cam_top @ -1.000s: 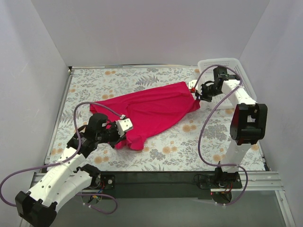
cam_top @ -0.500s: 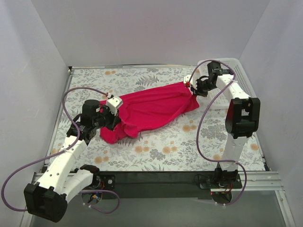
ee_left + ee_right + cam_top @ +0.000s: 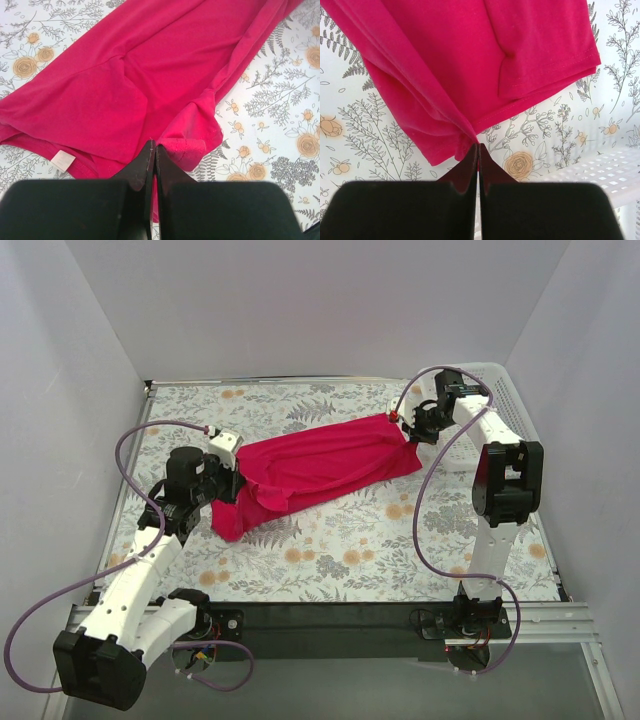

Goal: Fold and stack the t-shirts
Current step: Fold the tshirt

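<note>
We see the magenta-red t-shirt drawn out as a long, wrinkled band across the floral table, running from the left-middle toward the far right. The left gripper is clenched on a bunched edge at the shirt's near-left end. Its jaws are pressed together with red cloth pinched between them, and the body of the garment spreads away in front of it. The small white neck tag lies just left of that grip. At the opposite end, the right gripper is clamped on a gathered corner of the hem, with the shirt fanning out beyond its tips. The white mesh basket sits just beside it. From overhead the cloth seems to rest on the table between the two grips, though we cannot be sure.
</note>
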